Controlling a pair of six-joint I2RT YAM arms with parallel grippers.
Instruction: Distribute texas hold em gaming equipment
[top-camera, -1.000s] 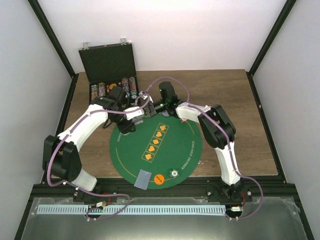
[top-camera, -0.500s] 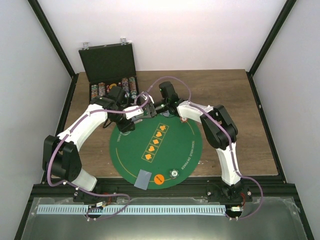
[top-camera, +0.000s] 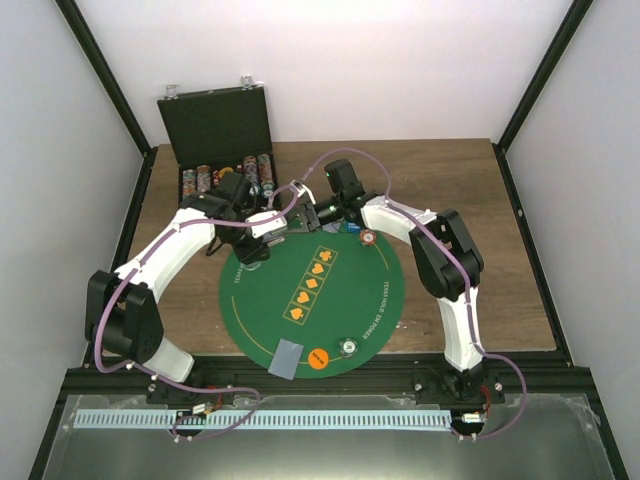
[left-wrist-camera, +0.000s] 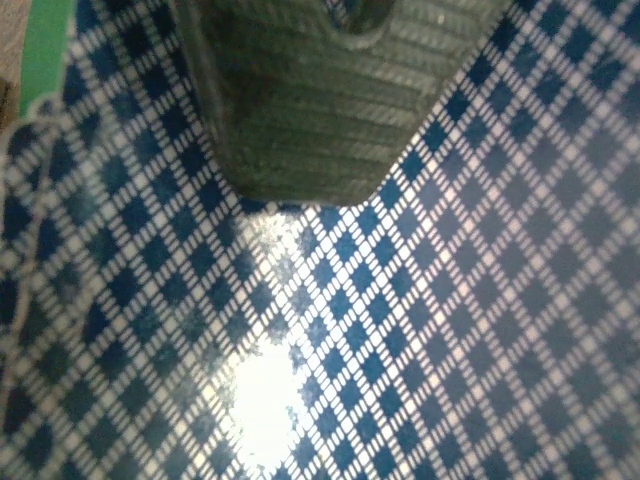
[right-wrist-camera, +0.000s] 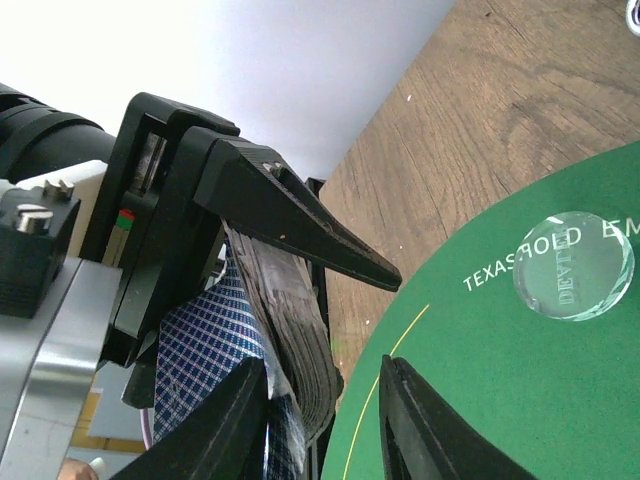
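Observation:
My left gripper (top-camera: 262, 234) is shut on a deck of cards with blue chequered backs (left-wrist-camera: 400, 330), held on edge above the far left rim of the green mat (top-camera: 330, 300). The card back fills the left wrist view. In the right wrist view the deck (right-wrist-camera: 295, 335) sits under the left gripper's black finger (right-wrist-camera: 300, 215). My right gripper (right-wrist-camera: 320, 365) is open, its jaws either side of the deck's edge. A clear disc (right-wrist-camera: 572, 265) lies on the mat. One card (top-camera: 287, 357), an orange disc (top-camera: 318, 359) and a silvery disc (top-camera: 348, 346) lie at the mat's near edge.
A black hinged case (top-camera: 215, 125) stands open at the back left with a row of chips (top-camera: 225, 178) in it. A red-and-white chip (top-camera: 368, 238) lies at the mat's far edge beside the right arm. Bare wooden table (top-camera: 470, 200) lies to the right.
The right arm has shifted a little to the right, and the red-and-white chip now shows beside it. The left arm and deck have stayed put.

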